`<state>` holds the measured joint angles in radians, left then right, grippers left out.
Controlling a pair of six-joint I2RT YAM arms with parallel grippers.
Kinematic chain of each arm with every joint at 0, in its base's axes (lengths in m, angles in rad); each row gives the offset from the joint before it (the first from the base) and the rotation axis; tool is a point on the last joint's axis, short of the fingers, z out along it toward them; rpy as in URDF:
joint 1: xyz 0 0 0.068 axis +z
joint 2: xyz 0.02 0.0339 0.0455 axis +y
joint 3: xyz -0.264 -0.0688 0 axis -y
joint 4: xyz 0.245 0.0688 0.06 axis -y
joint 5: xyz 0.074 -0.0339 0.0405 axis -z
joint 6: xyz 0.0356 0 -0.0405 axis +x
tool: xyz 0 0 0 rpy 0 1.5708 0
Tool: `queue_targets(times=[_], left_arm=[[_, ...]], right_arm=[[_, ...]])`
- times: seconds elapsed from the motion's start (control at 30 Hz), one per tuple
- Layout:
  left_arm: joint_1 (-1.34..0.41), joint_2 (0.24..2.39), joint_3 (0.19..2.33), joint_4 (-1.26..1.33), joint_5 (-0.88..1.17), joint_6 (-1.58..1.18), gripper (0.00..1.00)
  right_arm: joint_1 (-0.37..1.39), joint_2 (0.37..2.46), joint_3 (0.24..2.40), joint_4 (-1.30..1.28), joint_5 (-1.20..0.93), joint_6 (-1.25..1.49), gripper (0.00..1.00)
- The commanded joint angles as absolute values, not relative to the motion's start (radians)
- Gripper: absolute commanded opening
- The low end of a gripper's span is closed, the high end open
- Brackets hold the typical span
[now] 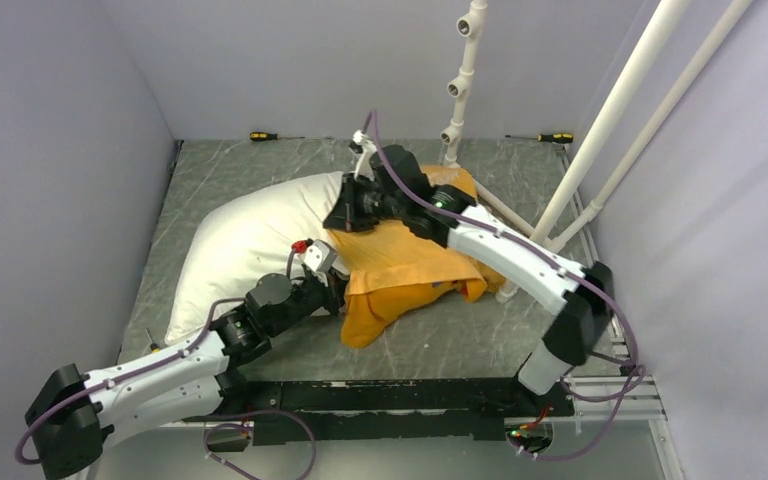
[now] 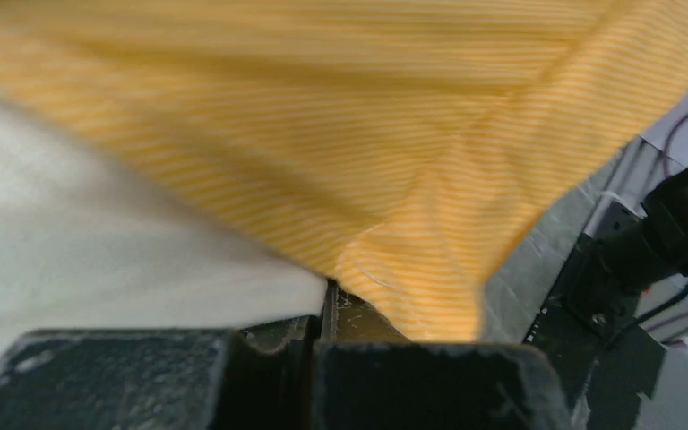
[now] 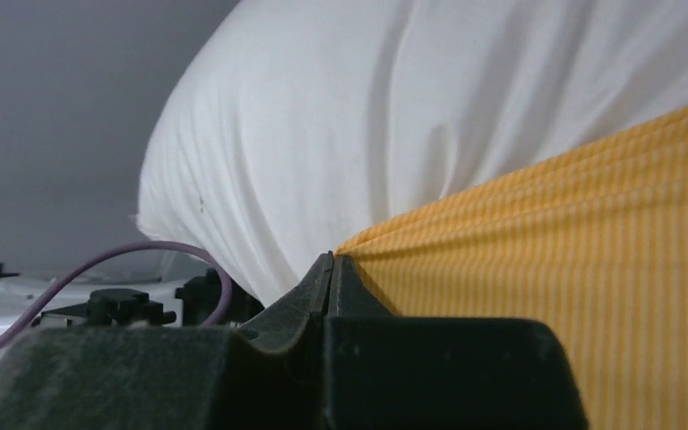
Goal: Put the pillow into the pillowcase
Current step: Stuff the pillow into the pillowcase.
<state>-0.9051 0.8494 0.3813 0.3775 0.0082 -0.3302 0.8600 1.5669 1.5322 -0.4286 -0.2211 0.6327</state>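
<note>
The white pillow (image 1: pixel 240 245) lies across the left half of the grey table, its right end under the bunched orange-yellow pillowcase (image 1: pixel 410 265). My left gripper (image 1: pixel 337 292) sits at the near edge of the case's mouth. In the left wrist view its jaws (image 2: pixel 330 291) are shut, with a fold of the striped pillowcase (image 2: pixel 367 134) pinched at the tips and the pillow (image 2: pixel 98 251) beside them. My right gripper (image 1: pixel 344 220) is at the far edge of the mouth. Its jaws (image 3: pixel 332 260) are shut on the hem of the pillowcase (image 3: pixel 573 260), against the pillow (image 3: pixel 367 116).
Two screwdrivers (image 1: pixel 265 136) (image 1: pixel 550 137) lie along the table's back edge. A white pipe stand (image 1: pixel 460 80) rises at the back, and slanted white pipes (image 1: pixel 610 120) cross the right side. Walls close in the table on the left, back and right.
</note>
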Motion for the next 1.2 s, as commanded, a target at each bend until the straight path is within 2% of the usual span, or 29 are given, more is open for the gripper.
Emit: queue_targets(times=[0.0, 0.17, 0.27, 0.4, 0.6, 0.63, 0.67, 0.73, 0.77, 0.83, 0.93, 1.17], left_arm=[[-0.953, 0.757, 0.529, 0.424, -0.140, -0.189, 0.00], [-0.977, 0.680, 0.605, 0.342, -0.270, -0.067, 0.00], [-0.979, 0.693, 0.617, 0.343, -0.355, -0.015, 0.00], [-0.979, 0.790, 0.579, 0.432, -0.407, 0.027, 0.00], [-0.979, 1.006, 0.499, 0.608, -0.464, -0.034, 0.00], [-0.979, 1.035, 0.485, 0.633, -0.470, -0.055, 0.00], [-0.979, 1.059, 0.472, 0.659, -0.471, -0.068, 0.00], [-0.980, 1.092, 0.452, 0.696, -0.474, -0.094, 0.00], [-0.980, 1.100, 0.449, 0.690, -0.471, -0.110, 0.00], [-0.980, 1.103, 0.454, 0.662, -0.465, -0.137, 0.00], [-0.981, 1.104, 0.461, 0.645, -0.448, -0.146, 0.00], [-0.983, 1.098, 0.465, 0.646, -0.439, -0.167, 0.00]], right_arm=[[0.904, 1.666, 1.752, -0.187, -0.561, 0.719, 0.00], [0.903, 1.772, 1.955, -0.244, -0.631, 0.676, 0.00], [0.897, 1.775, 1.991, -0.258, -0.618, 0.634, 0.00], [0.873, 1.705, 1.857, -0.234, -0.546, 0.598, 0.00], [0.794, 1.569, 1.494, -0.228, -0.322, 0.640, 0.01], [0.779, 1.546, 1.440, -0.222, -0.311, 0.646, 0.08], [0.768, 1.519, 1.400, -0.229, -0.294, 0.650, 0.21], [0.764, 1.451, 1.338, -0.263, -0.233, 0.649, 0.61], [0.764, 1.406, 1.310, -0.280, -0.200, 0.655, 0.76], [0.764, 1.298, 1.273, -0.347, -0.163, 0.687, 0.91], [0.762, 1.148, 1.201, -0.419, -0.111, 0.771, 0.96], [0.675, 0.875, 0.921, -0.521, -0.067, 0.977, 0.93]])
